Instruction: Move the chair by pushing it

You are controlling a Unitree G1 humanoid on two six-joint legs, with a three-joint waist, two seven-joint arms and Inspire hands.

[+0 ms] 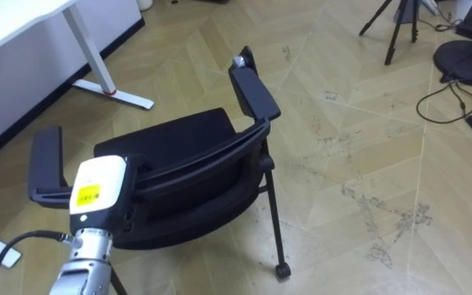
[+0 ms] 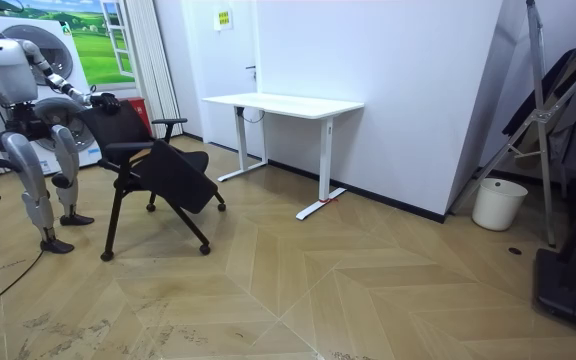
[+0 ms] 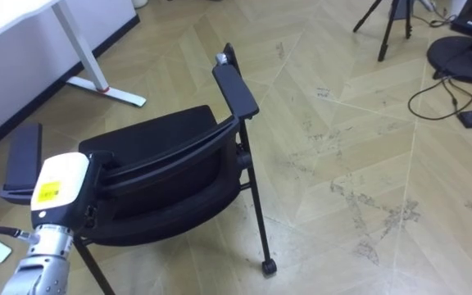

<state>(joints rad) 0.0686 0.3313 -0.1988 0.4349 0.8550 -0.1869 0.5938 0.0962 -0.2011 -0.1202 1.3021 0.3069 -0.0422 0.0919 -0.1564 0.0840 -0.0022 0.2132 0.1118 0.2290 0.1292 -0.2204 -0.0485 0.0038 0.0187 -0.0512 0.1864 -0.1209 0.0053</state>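
Forward, left hand [image 1: 97,190] on chair [image 1: 188,141] backrest.

Okay, my left hand [image 1: 98,187] is up: a glossy white shell across its back, with a yellow label stuck on it. Just behind the hand there's a ribbed silver wrist, and a dark cable loops out beside that. In the room view I've got silver-grey arms and legs, a silver-grey chest and a dark head.
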